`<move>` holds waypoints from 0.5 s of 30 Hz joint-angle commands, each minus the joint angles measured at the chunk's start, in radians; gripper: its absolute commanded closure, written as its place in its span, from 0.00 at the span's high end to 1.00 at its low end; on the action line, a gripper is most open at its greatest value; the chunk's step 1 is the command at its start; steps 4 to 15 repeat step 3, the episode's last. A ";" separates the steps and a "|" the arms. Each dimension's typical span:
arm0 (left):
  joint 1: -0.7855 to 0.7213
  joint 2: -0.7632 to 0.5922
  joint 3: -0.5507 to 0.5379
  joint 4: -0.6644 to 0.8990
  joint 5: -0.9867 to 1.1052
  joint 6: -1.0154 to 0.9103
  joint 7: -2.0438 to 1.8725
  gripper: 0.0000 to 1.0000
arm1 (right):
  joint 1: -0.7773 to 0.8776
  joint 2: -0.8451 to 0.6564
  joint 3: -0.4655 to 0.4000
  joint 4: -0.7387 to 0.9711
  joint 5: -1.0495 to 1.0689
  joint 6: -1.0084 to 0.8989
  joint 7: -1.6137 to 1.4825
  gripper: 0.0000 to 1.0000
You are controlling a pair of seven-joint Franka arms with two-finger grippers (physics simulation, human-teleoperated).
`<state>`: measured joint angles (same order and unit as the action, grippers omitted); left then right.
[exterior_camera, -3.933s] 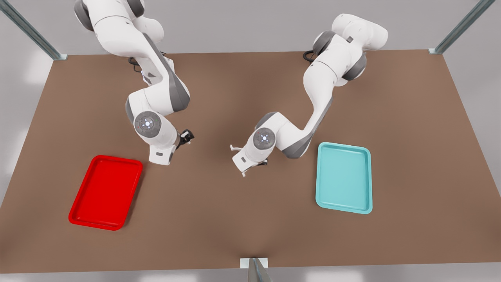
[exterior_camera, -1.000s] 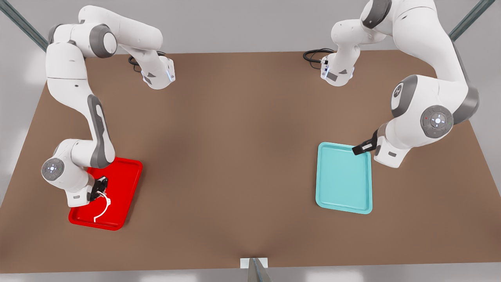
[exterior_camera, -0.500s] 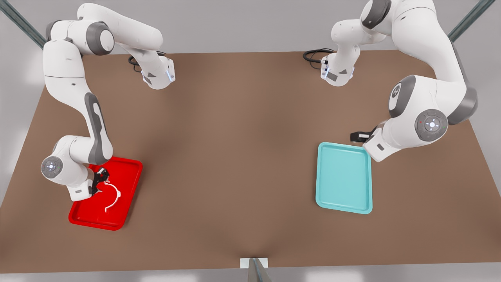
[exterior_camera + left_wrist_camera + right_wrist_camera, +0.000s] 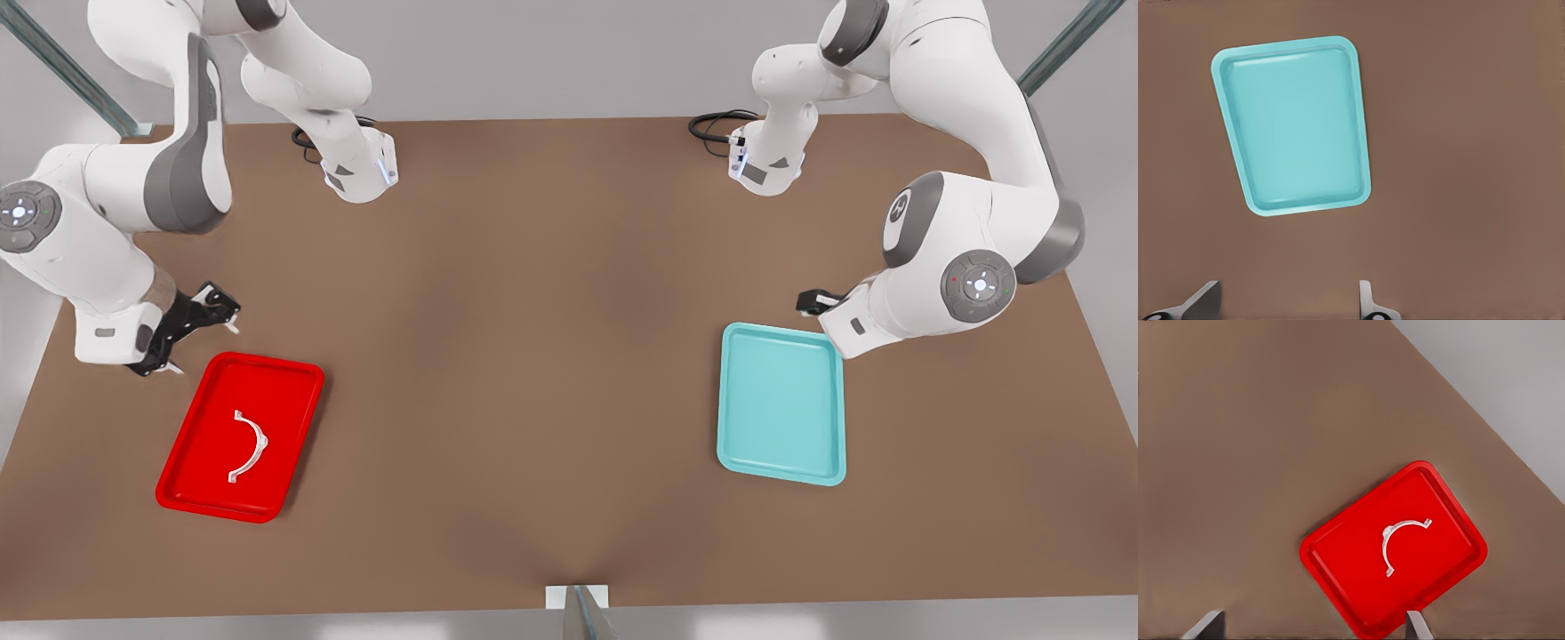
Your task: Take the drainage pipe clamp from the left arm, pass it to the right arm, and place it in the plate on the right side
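Finding: the drainage pipe clamp (image 4: 248, 446) lies flat inside the red plate (image 4: 182, 487), near the middle of its floor, touching neither gripper. The right wrist view confirms this, the clamp (image 4: 1400, 543) resting free on the plate (image 4: 1331, 568).

The right gripper (image 4: 180, 333) hangs above the brown table (image 4: 551, 293) just beyond the plate's far corner on the front view's left, fingers apart and empty; its fingertips (image 4: 1415, 627) show spread in the right wrist view.

The left gripper (image 4: 811, 302) waits beside the far corner of the teal tray (image 4: 781, 404) on the front view's right, also spread and empty, its fingertips (image 4: 1366, 301) well apart in the left wrist view above the tray (image 4: 1238, 167).

Assessment: the placing step appears complete, the release made. The remaining move, in my judgement, calls only for the right arm to clear away without touching the plate
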<state>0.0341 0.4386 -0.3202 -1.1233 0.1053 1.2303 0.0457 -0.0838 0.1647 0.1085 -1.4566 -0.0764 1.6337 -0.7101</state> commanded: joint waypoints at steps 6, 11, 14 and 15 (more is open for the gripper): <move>0.001 -0.001 0.000 0.000 0.001 -0.002 0.145 1.00 | -0.001 -0.017 -0.003 0.001 0.003 -0.206 0.670 1.00; 0.001 -0.001 0.000 0.000 0.001 -0.002 0.145 1.00 | -0.001 -0.017 -0.003 0.001 0.003 -0.206 0.670 1.00; 0.001 -0.001 0.000 0.000 0.001 -0.002 0.145 1.00 | -0.001 -0.017 -0.003 0.001 0.003 -0.206 0.670 1.00; 0.001 -0.001 0.000 0.000 0.001 -0.002 0.145 1.00 | -0.001 -0.017 -0.003 0.001 0.003 -0.206 0.670 1.00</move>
